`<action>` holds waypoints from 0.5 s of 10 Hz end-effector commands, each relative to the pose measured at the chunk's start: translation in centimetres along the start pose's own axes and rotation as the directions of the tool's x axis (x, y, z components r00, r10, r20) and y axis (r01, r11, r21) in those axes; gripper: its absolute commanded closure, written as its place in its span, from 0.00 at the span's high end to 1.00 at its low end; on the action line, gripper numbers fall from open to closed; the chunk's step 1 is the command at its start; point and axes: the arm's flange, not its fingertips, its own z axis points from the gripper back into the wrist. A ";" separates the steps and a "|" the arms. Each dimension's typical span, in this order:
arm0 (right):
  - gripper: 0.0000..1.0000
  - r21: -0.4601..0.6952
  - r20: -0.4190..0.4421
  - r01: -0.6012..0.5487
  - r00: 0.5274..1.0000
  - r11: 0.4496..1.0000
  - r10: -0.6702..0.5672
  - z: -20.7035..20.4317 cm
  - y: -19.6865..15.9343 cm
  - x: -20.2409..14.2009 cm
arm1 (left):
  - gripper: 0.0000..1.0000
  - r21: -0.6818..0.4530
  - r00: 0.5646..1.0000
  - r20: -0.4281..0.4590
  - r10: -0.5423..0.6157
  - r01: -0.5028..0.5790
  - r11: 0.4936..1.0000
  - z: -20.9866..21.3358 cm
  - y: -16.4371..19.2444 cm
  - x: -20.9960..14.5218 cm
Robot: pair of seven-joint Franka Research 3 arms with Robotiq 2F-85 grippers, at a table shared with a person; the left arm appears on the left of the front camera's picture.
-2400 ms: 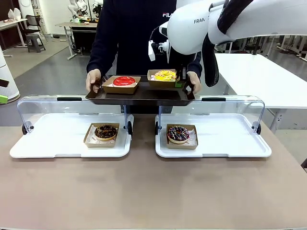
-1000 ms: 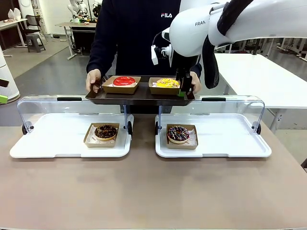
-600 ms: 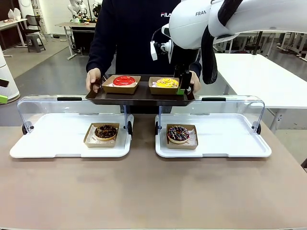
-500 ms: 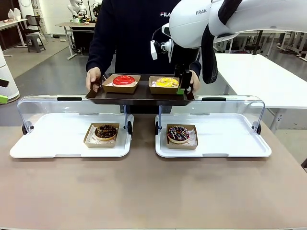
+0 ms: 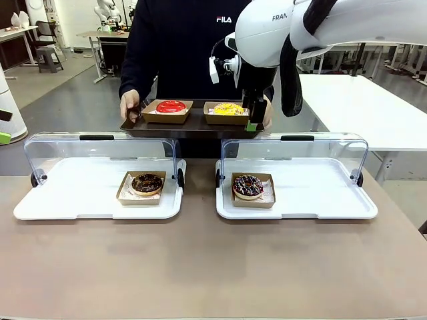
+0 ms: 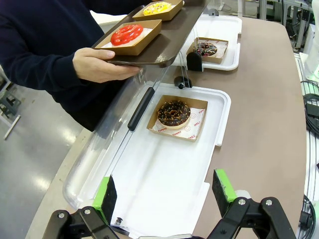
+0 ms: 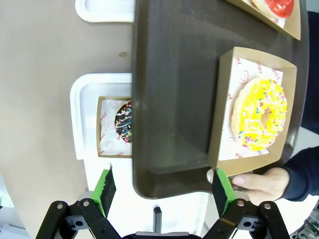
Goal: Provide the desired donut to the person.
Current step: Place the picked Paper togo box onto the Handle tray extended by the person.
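Above the brown tray (image 5: 193, 127) held by the person (image 5: 180, 47), the right gripper (image 5: 253, 119) is seen with fingers spread and empty, close over the tray's near-right edge, just beside the yellow donut (image 5: 228, 108) delivered in its box. The tray could be knocked or tipped if the gripper is lowered. The left gripper (image 6: 162, 199) is also held apart.

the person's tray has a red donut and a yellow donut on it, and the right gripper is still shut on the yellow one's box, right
Not quite. The right gripper is open and grips nothing, as the right wrist view shows. The yellow donut in its box and the red donut do sit on the person's tray.
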 end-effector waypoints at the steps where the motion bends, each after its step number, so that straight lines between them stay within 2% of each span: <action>1: 1.00 -0.003 0.001 -0.002 1.000 1.000 0.002 -0.1 0.0 0.0 | 1.00 0.012 1.000 0.019 -0.003 0.003 1.000 0.0 -0.1 -0.1; 5: 1.00 -0.003 0.001 -0.002 1.000 1.000 0.002 -0.1 0.0 0.0 | 1.00 0.012 1.000 0.019 -0.003 0.003 1.000 0.0 -0.1 -0.1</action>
